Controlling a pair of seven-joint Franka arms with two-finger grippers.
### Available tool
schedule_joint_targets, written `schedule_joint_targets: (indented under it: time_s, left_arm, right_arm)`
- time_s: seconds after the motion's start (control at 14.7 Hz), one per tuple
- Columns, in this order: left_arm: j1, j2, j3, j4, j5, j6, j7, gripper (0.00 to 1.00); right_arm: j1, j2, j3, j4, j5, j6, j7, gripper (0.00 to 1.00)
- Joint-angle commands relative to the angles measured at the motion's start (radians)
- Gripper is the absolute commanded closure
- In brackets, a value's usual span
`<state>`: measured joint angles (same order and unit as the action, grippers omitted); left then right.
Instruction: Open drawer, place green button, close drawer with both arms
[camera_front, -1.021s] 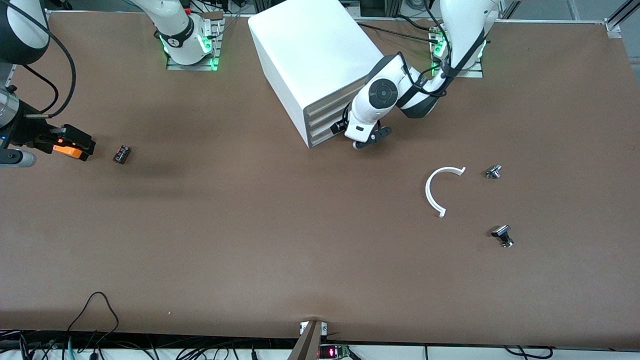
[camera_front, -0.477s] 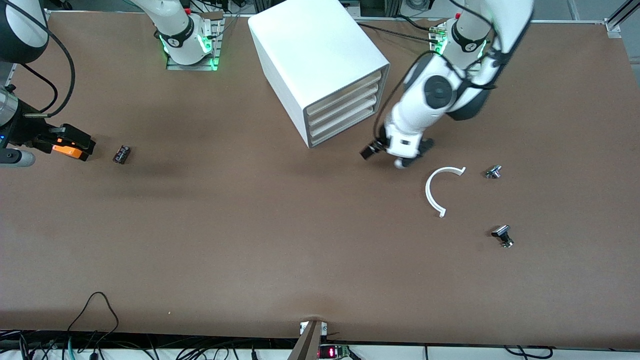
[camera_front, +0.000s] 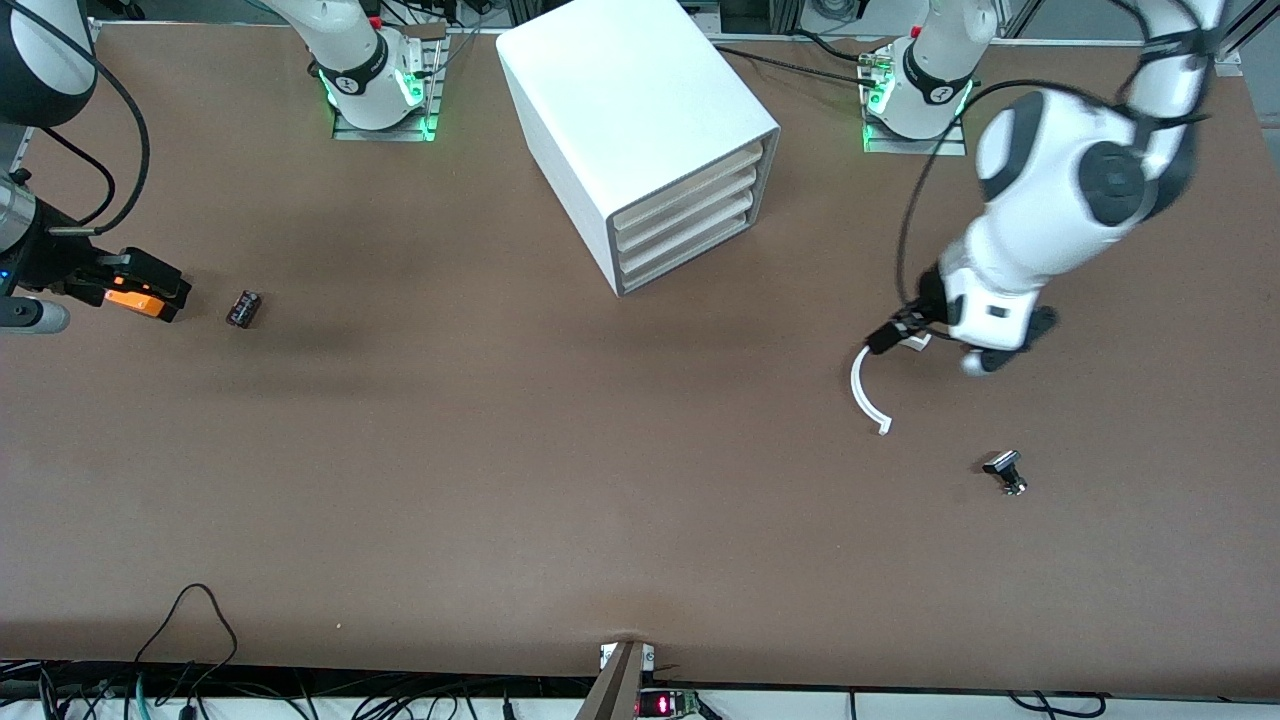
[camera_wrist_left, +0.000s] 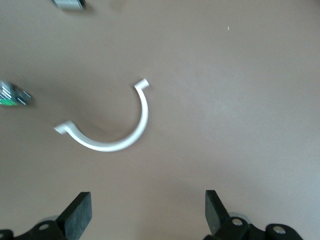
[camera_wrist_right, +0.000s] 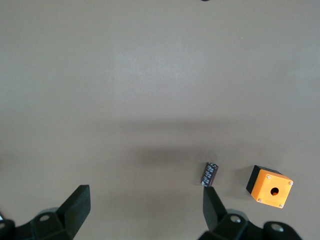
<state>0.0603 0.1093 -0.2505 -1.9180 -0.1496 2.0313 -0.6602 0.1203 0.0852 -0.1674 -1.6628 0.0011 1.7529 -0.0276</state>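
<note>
While the drawer (camera_front: 692, 258) is being kept shut at the bottom of the white cabinet (camera_front: 630, 120), the left gripper (camera_wrist_left: 148, 216) is being held wide open over the white half-ring (camera_wrist_left: 111, 131). The green-capped button (camera_wrist_left: 12, 96) is being shown lying beside that ring, toward the left arm's end. The right gripper (camera_wrist_right: 144, 211) is being held wide too, waiting over the small black block (camera_wrist_right: 210, 174) and orange cube (camera_wrist_right: 269, 186).

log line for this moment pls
drawer shut | button on table | left gripper open over white arc | right gripper open, waiting by orange cube
</note>
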Motion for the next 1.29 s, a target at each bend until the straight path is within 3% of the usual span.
schedule_joint_targets:
  time_s: [0.0, 0.14, 0.27, 0.48, 0.75, 1.02, 1.23]
  left_arm:
    - [-0.007, -0.031, 0.139, 0.108, -0.011, -0.184, 0.306, 0.0]
    - [-0.007, -0.055, 0.241, 0.163, -0.01, -0.282, 0.526, 0.0]
    - [-0.007, -0.092, 0.299, 0.183, 0.028, -0.338, 0.664, 0.0]
    - [-0.014, -0.135, 0.293, 0.183, 0.154, -0.341, 0.703, 0.0]
    - [-0.013, -0.131, 0.289, 0.186, 0.163, -0.336, 0.706, 0.0]
    - [-0.01, -0.06, 0.281, 0.275, 0.163, -0.35, 0.705, 0.0]
    - [-0.019, -0.056, 0.283, 0.284, 0.162, -0.379, 0.703, 0.0]
  right_arm:
    - [-0.005, -0.007, 0.005, 0.009, -0.004, -0.018, 0.006, 0.0]
    - [-0.005, -0.007, 0.005, 0.009, -0.004, -0.019, 0.006, 0.0]
    - [-0.005, -0.007, 0.005, 0.011, -0.006, -0.02, 0.006, 0.0]
    - [-0.005, -0.007, 0.006, 0.011, -0.006, -0.023, 0.006, 0.0]
    - [-0.005, -0.008, 0.006, 0.011, -0.006, -0.027, 0.006, 0.0]
    - [-0.007, -0.007, 0.003, 0.009, -0.007, -0.03, 0.006, 0.0]
    - [-0.005, -0.007, 0.008, 0.011, -0.01, -0.049, 0.011, 0.0]
